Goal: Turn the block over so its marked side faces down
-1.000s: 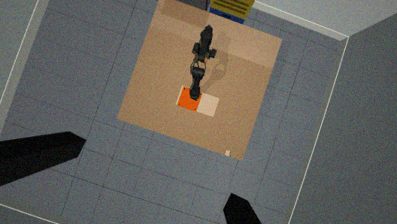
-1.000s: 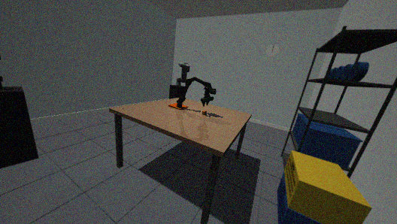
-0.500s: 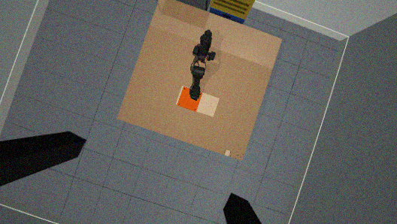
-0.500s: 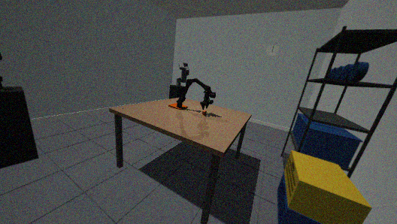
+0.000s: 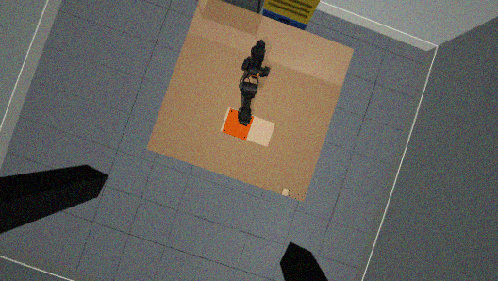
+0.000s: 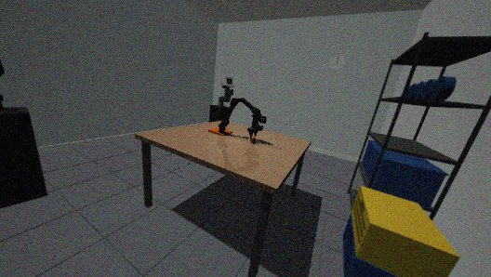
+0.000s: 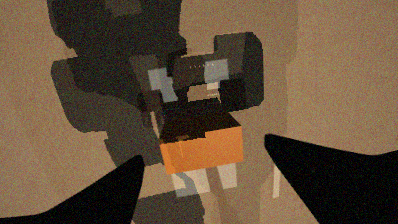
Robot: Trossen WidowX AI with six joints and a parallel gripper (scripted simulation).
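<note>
Wood worktop (image 5: 203,90) (image 6: 209,146) carries black arm (image 5: 248,87) (image 6: 242,101), its claw (image 5: 256,74) (image 6: 253,135) (image 7: 204,151) pointing down, released, fingers wide apart with nothing gripped. Orange block (image 5: 255,75) (image 6: 252,138) (image 7: 205,150) sits on the worktop under the claw, well apart from the arm's base; in the wrist view it's between the fingertips, bright side toward the bottom edge, dark face above, longest visible edge crosswise, right end slightly higher; can't tell which side is marked.
</note>
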